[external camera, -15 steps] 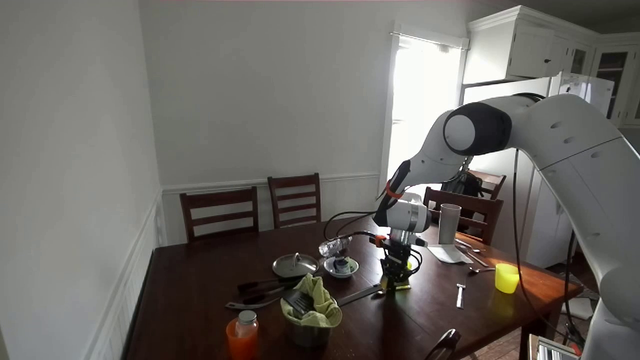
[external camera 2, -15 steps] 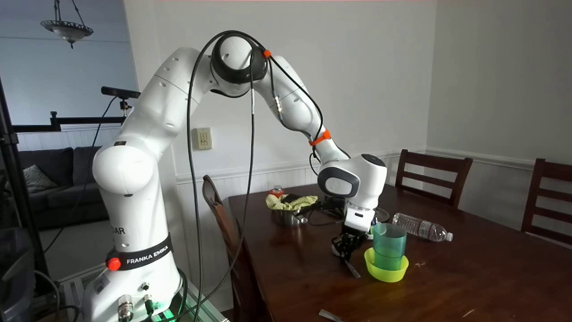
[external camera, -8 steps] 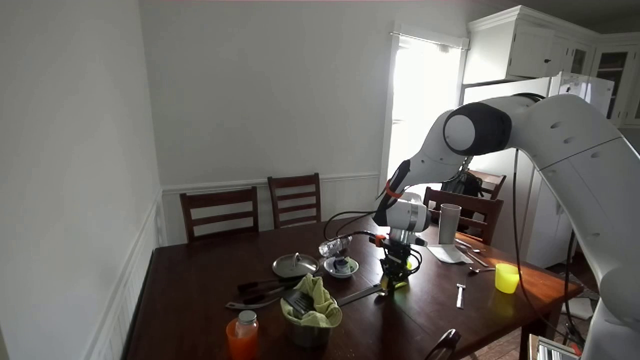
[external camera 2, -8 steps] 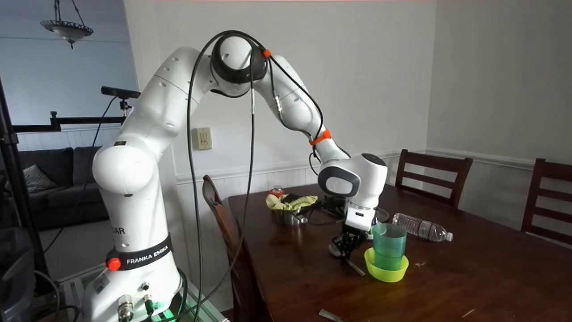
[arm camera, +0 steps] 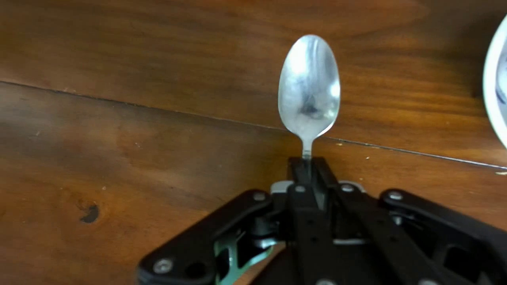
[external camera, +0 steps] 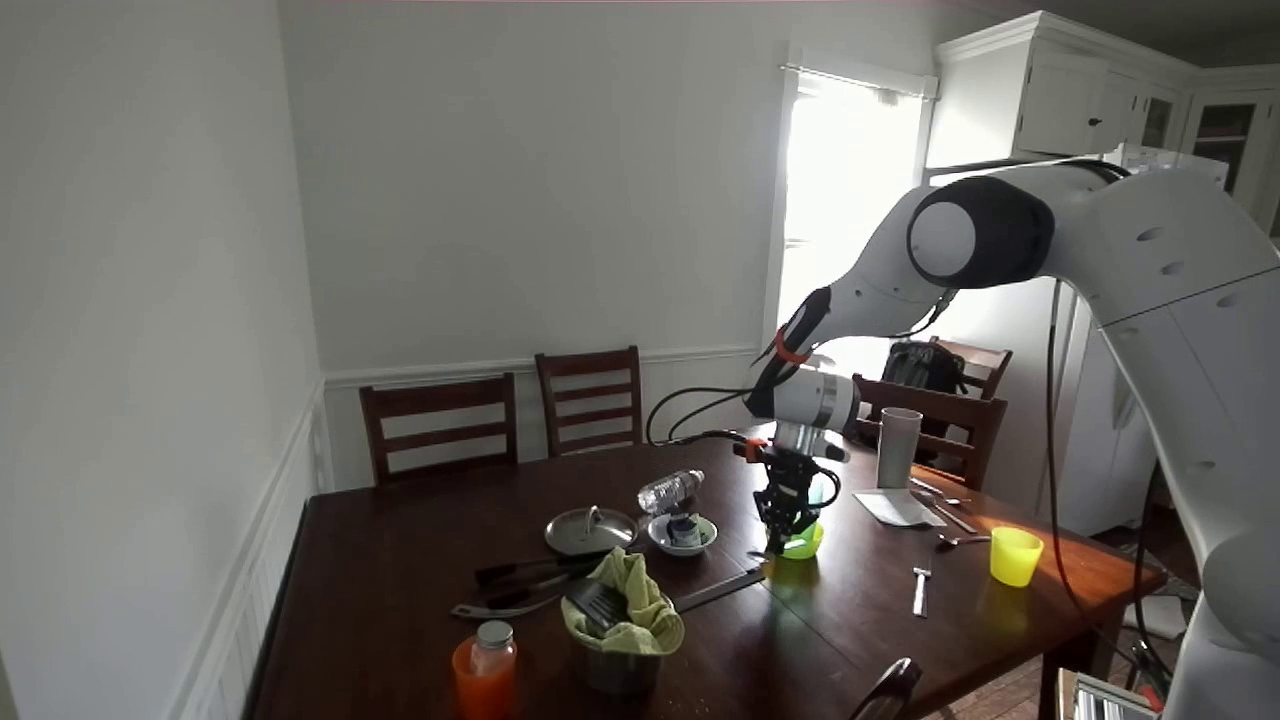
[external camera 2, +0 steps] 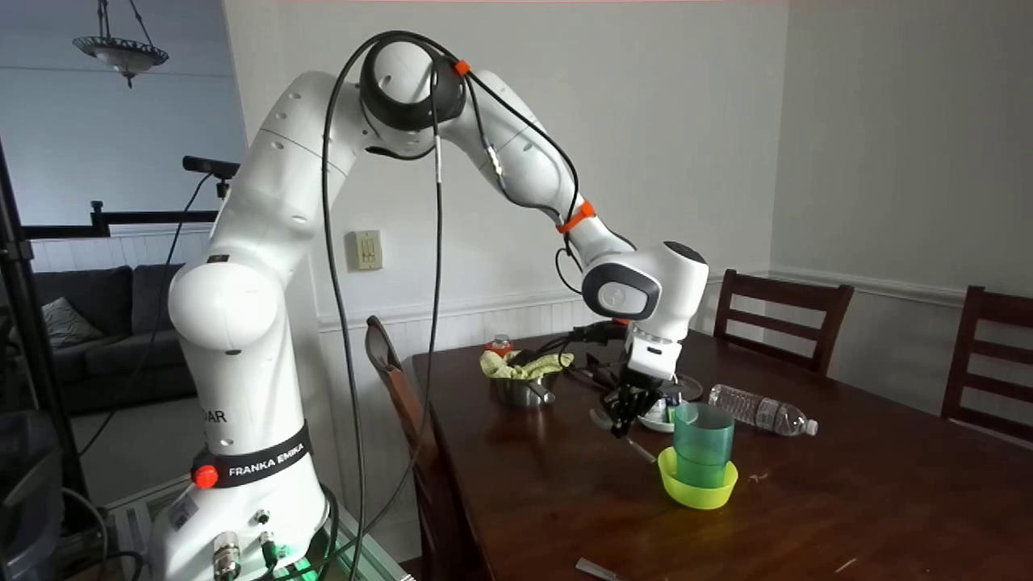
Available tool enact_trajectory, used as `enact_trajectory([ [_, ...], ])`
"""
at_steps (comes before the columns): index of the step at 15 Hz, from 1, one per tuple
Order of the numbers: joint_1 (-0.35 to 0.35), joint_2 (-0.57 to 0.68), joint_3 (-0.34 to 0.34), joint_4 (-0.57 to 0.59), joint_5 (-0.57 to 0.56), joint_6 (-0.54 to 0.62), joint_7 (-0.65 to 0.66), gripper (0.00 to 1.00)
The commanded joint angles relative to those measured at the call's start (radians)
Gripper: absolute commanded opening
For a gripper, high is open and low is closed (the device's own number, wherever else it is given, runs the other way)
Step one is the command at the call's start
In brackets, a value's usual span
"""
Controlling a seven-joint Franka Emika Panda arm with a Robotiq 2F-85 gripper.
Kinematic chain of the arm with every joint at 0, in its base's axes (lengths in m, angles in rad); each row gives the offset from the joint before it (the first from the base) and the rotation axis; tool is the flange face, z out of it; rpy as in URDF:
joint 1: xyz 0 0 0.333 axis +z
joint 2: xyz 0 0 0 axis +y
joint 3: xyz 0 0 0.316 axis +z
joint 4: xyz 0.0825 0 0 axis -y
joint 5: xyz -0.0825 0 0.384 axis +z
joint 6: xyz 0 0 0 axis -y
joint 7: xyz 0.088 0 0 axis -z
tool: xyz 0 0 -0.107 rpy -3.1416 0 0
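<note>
Claw [arm camera: 307,161] grips spoon [arm camera: 309,85]

In an exterior view, the claw hangs over the table [external camera: 420,540], right of centre. In an exterior view, a band [external camera 2: 270,462] at lower left reads "FRANKA EMIKA"; a bottle label [external camera 2: 769,412] is illegible. In the wrist view, jaws pinch the spoon, its head at upper middle.

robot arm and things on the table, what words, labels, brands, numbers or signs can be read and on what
"FRANKA EMIKA", black band on the robot arm
"AR", higher on the arm; the letter before is cut off
Bottle label: too small to read
Sticker low on the arm: too blurred
Spoon in the claw: no text shows
</note>
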Motion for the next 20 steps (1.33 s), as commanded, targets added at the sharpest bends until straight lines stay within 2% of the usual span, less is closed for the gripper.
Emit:
enact_trajectory([
  [1, 0.011, -0.067, -0.019, 0.005, -0.065, -0.093, 0.07, 0.02],
  [6, 0.02, -0.15, -0.039, 0.013, -0.153, -0.112, 0.104, 0.02],
  [13, -0.001, -0.229, -0.053, 0.064, -0.201, -0.19, 0.075, 0.02],
  [20, -0.054, -0.18, -0.067, 0.153, -0.251, -0.239, -0.122, 0.02],
])
